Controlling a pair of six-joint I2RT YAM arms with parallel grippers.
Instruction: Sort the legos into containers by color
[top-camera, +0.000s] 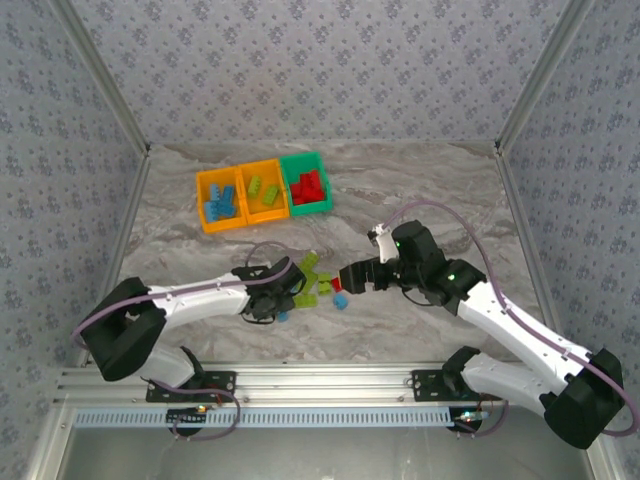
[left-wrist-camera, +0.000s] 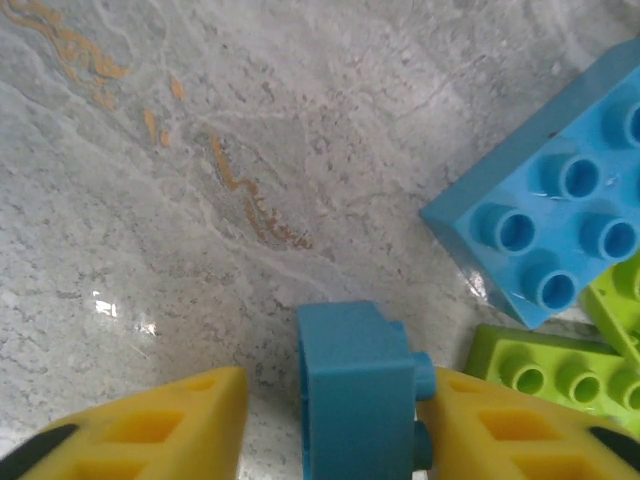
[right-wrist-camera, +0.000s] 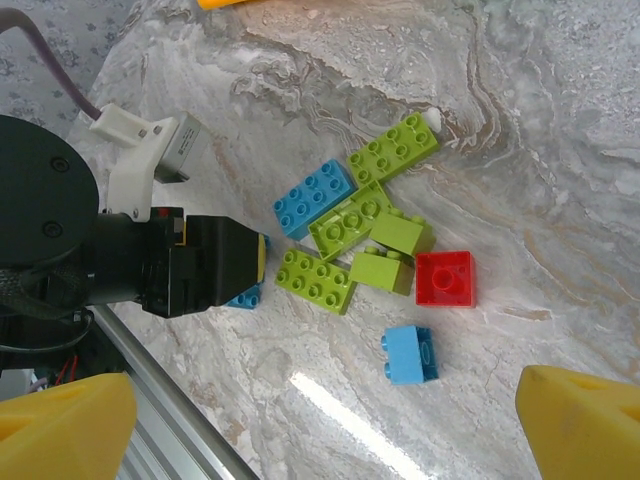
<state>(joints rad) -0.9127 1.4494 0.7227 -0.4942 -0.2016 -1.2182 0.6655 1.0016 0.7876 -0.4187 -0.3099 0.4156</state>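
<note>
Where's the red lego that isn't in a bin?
In the right wrist view the red lego sits on the table, just right of a green lego and above a small blue lego.

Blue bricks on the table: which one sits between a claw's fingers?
The small blue brick tipped on its side between the left claw's fingers; the larger blue brick beside it lies flat, studs up.
</note>
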